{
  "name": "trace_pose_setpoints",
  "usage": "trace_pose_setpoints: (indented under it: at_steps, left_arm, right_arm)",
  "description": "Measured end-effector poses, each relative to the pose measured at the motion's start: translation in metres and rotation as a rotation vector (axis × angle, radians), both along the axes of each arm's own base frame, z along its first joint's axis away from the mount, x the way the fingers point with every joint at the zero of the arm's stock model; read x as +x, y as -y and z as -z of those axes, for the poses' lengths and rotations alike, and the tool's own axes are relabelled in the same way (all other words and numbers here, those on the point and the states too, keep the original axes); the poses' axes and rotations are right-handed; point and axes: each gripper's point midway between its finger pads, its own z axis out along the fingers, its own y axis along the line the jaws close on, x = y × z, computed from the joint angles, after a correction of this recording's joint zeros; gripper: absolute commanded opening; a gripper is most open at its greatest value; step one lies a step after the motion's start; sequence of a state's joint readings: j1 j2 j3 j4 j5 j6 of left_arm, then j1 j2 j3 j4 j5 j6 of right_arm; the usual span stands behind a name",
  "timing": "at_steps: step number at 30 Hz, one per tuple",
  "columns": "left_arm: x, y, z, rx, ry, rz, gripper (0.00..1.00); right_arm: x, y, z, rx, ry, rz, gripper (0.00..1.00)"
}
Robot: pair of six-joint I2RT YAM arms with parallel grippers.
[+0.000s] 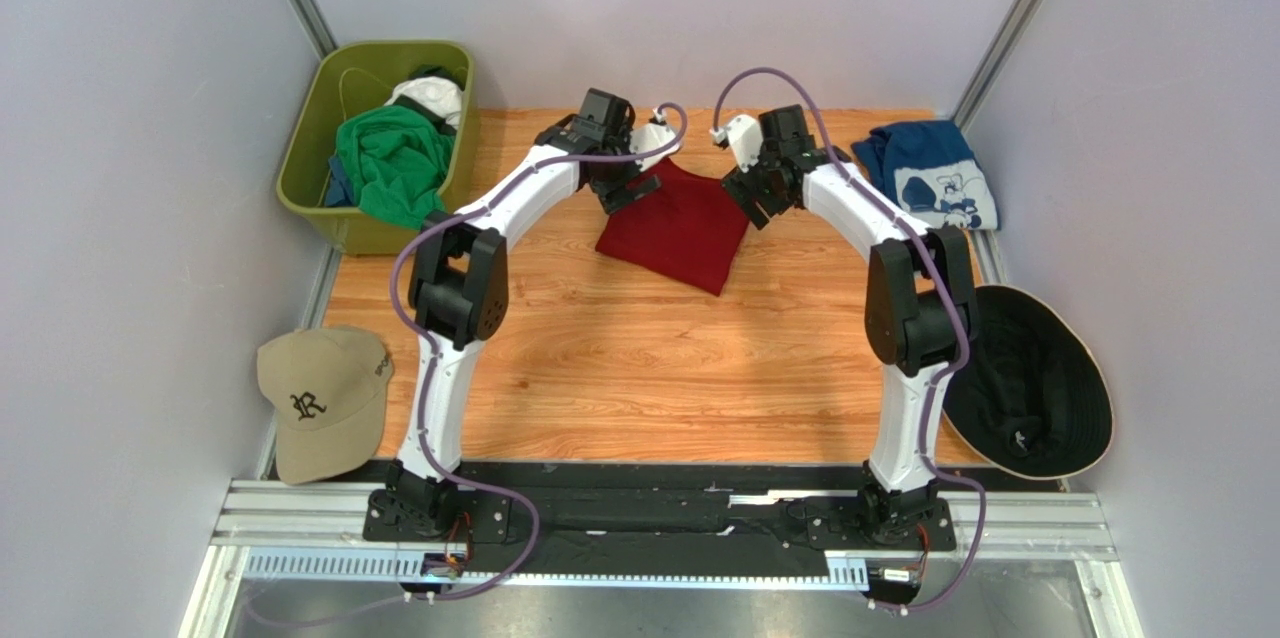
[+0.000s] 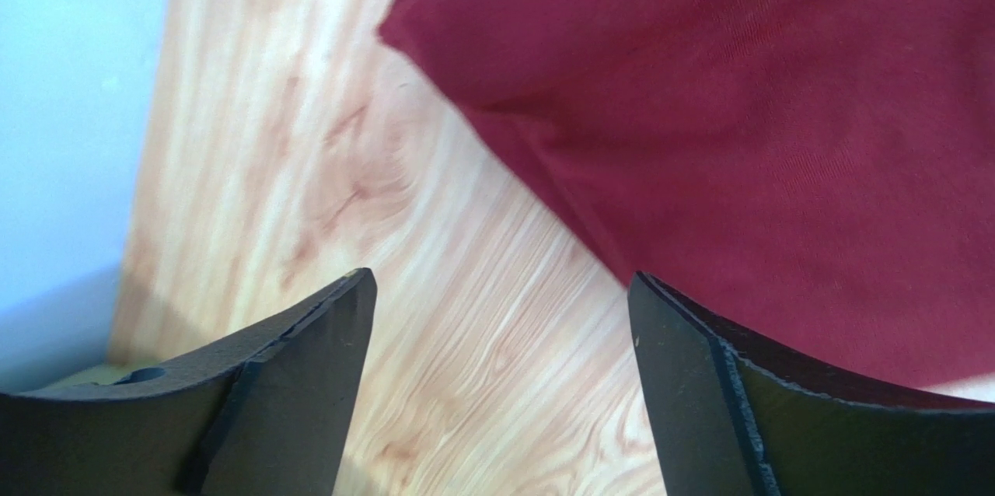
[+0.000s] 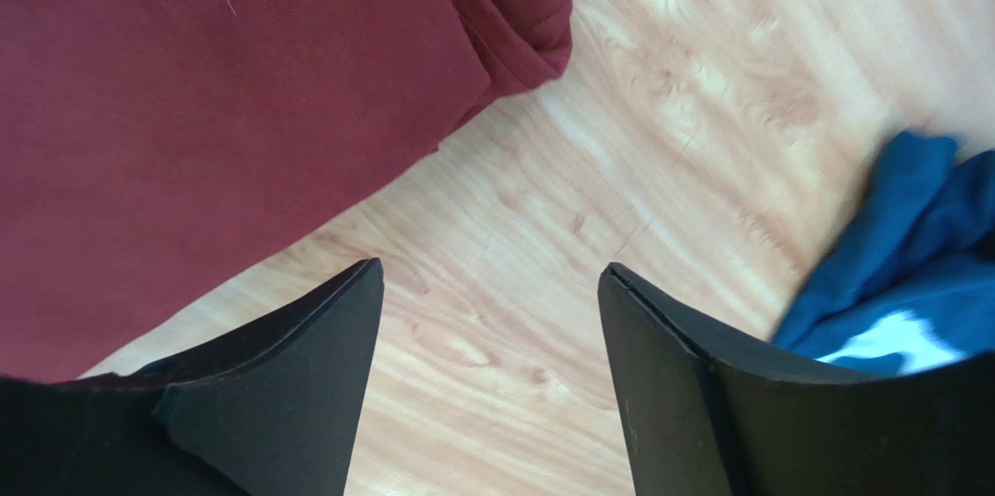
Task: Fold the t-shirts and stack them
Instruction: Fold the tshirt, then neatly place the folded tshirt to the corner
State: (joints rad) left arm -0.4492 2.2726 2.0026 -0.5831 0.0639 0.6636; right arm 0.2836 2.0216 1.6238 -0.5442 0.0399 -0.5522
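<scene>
Tan cap (image 1: 320, 395) w/ "R" logo (far left); dark red tee (image 1: 679, 226) centre.

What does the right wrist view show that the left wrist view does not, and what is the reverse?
Only the right wrist view shows the navy-blue t-shirt, at its right edge, with a bit of white print. Only the left wrist view shows the pale wall beyond the table's edge. Both show the dark red t-shirt lying on the wooden table. Both also show that arm's own jaws open, with bare wood between them and nothing held.
</scene>
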Motion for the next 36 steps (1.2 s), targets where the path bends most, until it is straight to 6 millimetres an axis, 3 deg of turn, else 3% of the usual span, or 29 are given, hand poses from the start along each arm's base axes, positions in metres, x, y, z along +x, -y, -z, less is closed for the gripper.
trace_pose_setpoints:
  at_steps: [5, 8, 13, 19, 24, 36]
  left_arm:
    - [0.001, -0.002, -0.029, -0.015, 0.057, -0.010, 0.92]
    - [0.003, -0.003, -0.033, -0.018, 0.072, -0.014, 0.93]
    - [0.005, -0.003, -0.030, -0.015, 0.067, -0.016, 0.92]
    - [0.010, -0.001, -0.020, -0.010, 0.057, -0.016, 0.92]
    - [0.012, 0.000, -0.010, -0.004, 0.043, -0.015, 0.92]
    - [0.015, 0.003, 0.012, 0.021, 0.009, -0.001, 0.92]
  right_arm:
    - [-0.014, 0.003, -0.004, 0.200, -0.095, 0.094, 0.75]
    - [-0.024, -0.002, -0.002, 0.312, -0.179, 0.128, 0.75]
    - [-0.024, -0.021, 0.001, 0.480, -0.273, 0.148, 0.76]
    - [-0.031, -0.036, 0.028, 0.585, -0.398, 0.179, 0.76]
    - [-0.035, -0.041, 0.044, 0.624, -0.458, 0.200, 0.76]
    - [-0.029, -0.046, 0.052, 0.670, -0.472, 0.203, 0.76]
